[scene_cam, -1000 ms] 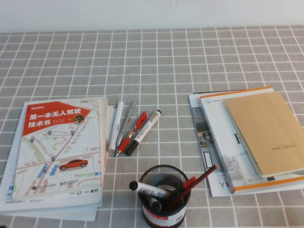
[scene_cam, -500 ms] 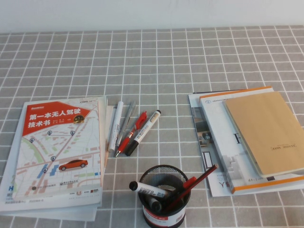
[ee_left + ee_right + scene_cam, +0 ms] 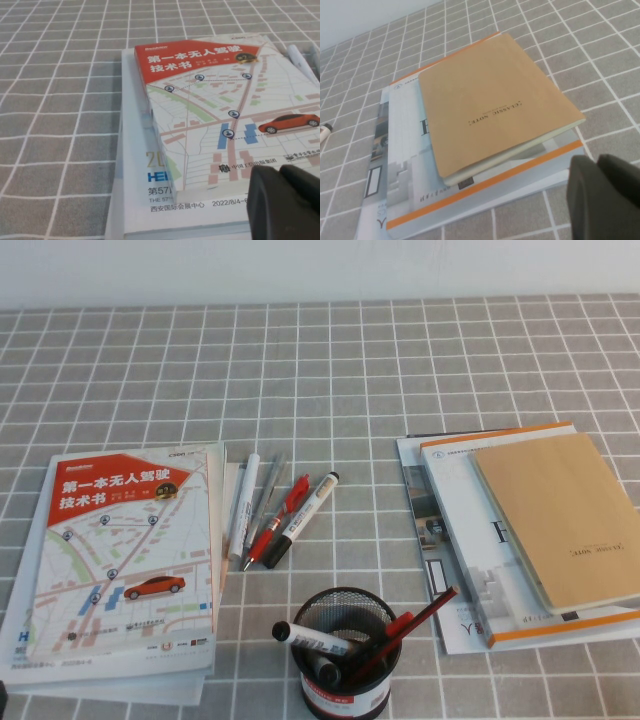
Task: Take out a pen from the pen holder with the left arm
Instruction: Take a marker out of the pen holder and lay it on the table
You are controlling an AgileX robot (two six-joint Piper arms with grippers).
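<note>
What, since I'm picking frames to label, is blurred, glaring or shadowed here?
High view: even light, no glare, faint shadow around the pen holder. Left wrist view: left gripper out of focus near the sharp map-cover book. Right wrist view: right gripper blurred near the crisp tan notebook.

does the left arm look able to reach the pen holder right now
Probably yes: the left pincer, shut, hovers over the near corner of the map book, with nothing tall between it and the pen holder. The right pincer is off by the notebooks.

Table (image 3: 350, 360): books (image 3: 120, 550), perhaps 4 pens (image 3: 285, 510), holder (image 3: 345, 698).
</note>
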